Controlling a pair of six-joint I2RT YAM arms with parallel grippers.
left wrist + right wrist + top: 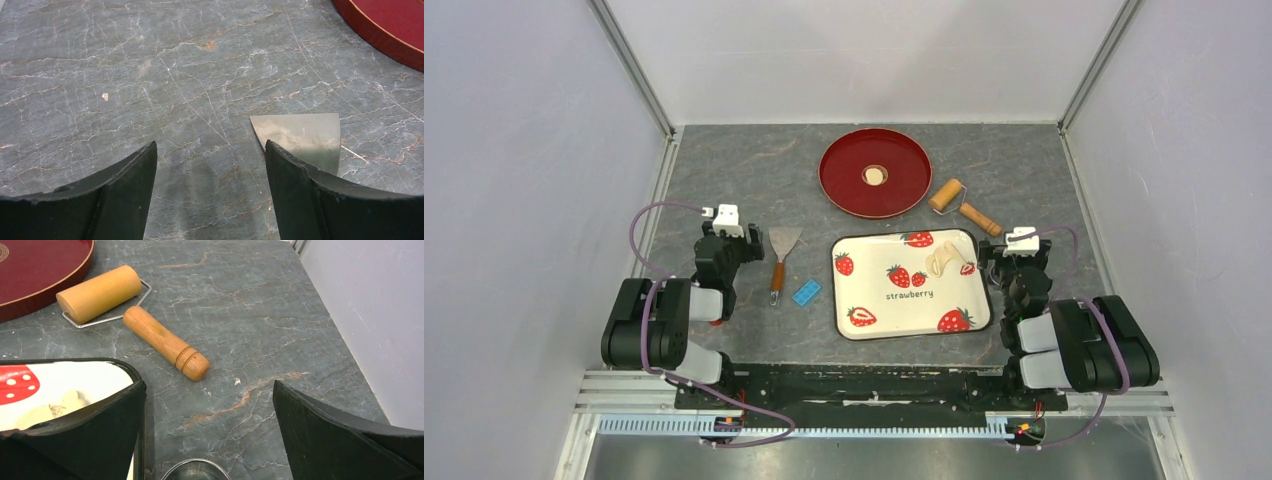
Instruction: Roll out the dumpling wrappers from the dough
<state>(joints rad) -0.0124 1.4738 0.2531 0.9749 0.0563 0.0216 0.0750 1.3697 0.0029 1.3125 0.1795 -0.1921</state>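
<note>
Left wrist view: scraper blade (305, 137) partly covered by one finger (310, 200) of the left end effector (210, 145), handle unseen; red plate (385, 30) cut by the corner. Right wrist view: metal ring (195, 469) cut by the bottom edge; dough (55, 407) half hidden behind the right end effector (209, 384).

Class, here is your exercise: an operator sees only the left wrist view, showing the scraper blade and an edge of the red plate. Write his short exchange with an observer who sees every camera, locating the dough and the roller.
Operator: Where is the dough?
Observer: The dough lies on the strawberry tray, near its far right corner.
Operator: And the roller?
Observer: The roller lies just beyond that tray, to the right of the red plate.
</note>
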